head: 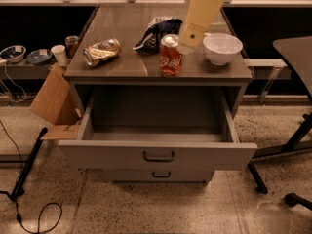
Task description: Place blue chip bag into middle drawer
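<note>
The blue chip bag (155,29) lies crumpled at the back middle of the cabinet top (126,65), just behind a red soda can (171,56). The top drawer (158,152) is pulled wide open below, its box empty and its dark handle at the centre of the front panel. My cream arm comes down from the top edge. Its gripper end (186,46) hangs over the cabinet top between the red can and the white bowl, just right of the bag. It holds nothing that I can see.
A crushed gold-brown can (101,51) lies on the left of the top. A white bowl (222,48) stands on the right. A shorter drawer front (161,175) sits below. A cardboard box (52,101) leans at the left; black table legs (297,140) stand at the right.
</note>
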`<action>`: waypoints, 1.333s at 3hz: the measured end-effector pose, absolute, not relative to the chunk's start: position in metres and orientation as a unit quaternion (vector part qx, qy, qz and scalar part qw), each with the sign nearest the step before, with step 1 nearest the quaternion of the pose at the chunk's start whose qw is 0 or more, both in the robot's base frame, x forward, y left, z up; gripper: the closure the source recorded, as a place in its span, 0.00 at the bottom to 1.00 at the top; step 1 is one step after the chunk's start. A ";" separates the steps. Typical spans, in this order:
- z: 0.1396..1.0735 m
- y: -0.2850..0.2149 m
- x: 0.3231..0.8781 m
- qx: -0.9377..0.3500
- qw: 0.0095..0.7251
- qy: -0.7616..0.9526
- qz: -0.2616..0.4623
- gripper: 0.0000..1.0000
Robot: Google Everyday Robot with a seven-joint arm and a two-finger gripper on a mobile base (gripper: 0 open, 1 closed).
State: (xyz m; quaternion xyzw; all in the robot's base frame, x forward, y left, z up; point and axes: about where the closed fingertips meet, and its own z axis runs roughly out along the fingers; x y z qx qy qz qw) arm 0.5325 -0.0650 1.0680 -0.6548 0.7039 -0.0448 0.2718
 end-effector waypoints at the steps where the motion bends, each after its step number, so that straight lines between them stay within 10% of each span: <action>1: 1.067 -0.033 0.529 -0.645 0.290 0.706 -0.040 0.00; 4: 1.048 -0.009 0.550 -0.593 0.291 0.750 -0.040 0.00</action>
